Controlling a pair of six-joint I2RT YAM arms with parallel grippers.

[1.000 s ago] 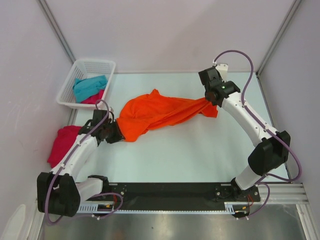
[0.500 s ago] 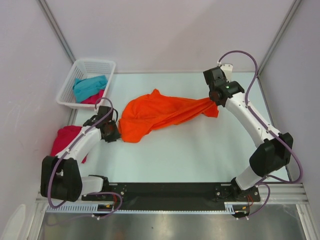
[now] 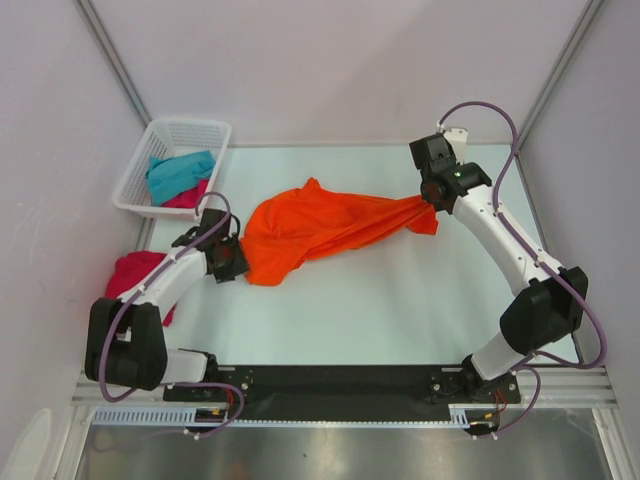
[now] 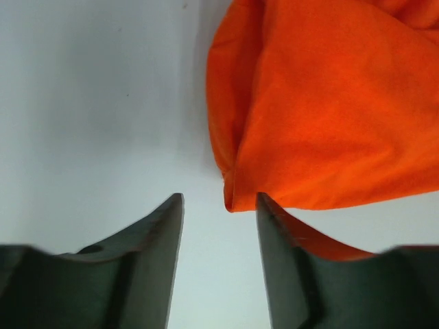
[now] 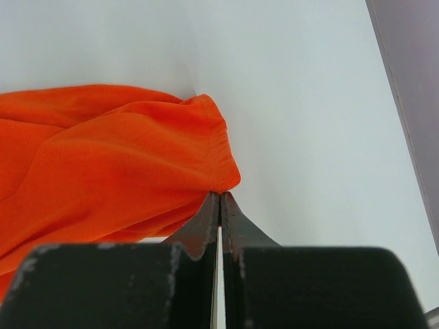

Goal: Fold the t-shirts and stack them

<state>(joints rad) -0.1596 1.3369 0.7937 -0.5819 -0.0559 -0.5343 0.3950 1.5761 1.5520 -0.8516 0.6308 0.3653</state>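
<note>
Top external camera: fixed high, behind the arm bases point(image 3: 185, 365) at 6 o'clock, looking down and forward over the whole surface point(image 3: 400, 300); basket point(image 3: 190, 125) at 10 o'clock. Left wrist camera: very near the surface, looking past the left fingers point(image 4: 151, 260) toward the orange t-shirt point(image 4: 329, 116) at 1 o'clock. Right wrist camera: much higher, looking past the right fingers point(image 5: 202, 229); the same shirt fills 9 o'clock. All three views share that shirt, the wrist views taking opposite ends.

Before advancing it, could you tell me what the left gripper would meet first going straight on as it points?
Most likely the orange t-shirt: its near corner lies just ahead of the open left gripper, a little off-centre, though depth is unclear.
</note>
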